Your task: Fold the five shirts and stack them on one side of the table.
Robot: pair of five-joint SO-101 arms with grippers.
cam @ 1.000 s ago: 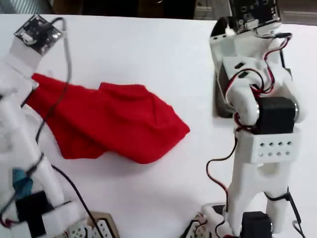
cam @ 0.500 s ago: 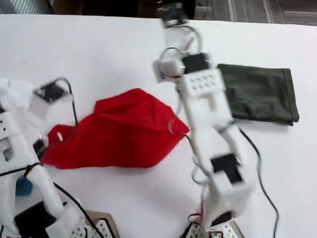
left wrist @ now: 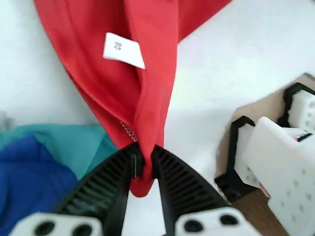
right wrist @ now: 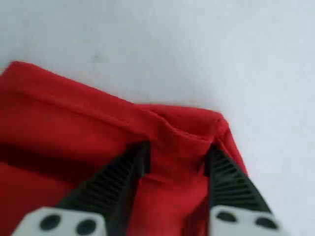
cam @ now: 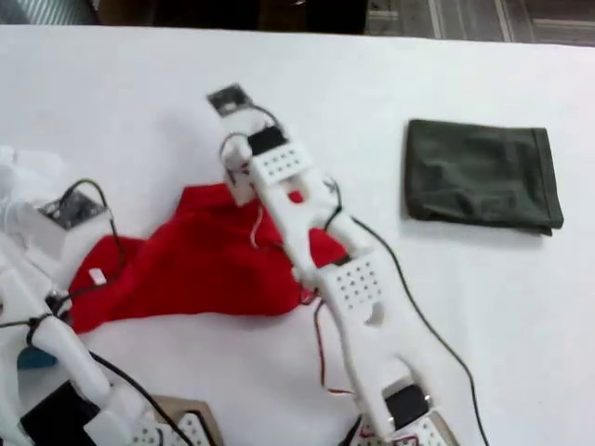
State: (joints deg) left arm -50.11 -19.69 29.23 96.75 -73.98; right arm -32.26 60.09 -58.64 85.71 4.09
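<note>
**A:** Where is the shirt being worked on?

**B:** The crumpled red cloth shirt (cam: 200, 269) lies on the white table (cam: 139, 93), toward eight o'clock from the middle in the high view; its small white label (left wrist: 124, 50) faces up near the eight o'clock end.

**A:** And the left gripper?

**B:** The left gripper (left wrist: 144, 153) is pinching a gathered fold of that shirt, the black ribbed jaws pressed together on the cloth; a teal and blue cloth (left wrist: 44, 162) lies just beside it on the table.

**A:** The right one?

**B:** The right gripper (right wrist: 178, 150) hangs over the shirt's twelve o'clock corner, jaws spread apart with red cloth showing between them; whether the tips touch the cloth, I cannot tell; its arm stretches from the six o'clock edge toward eleven o'clock, crossing over the shirt.

**A:** Anything already folded?

**B:** A dark green folded shirt (cam: 482, 175) lies flat at two o'clock, well apart from the red one.
</note>
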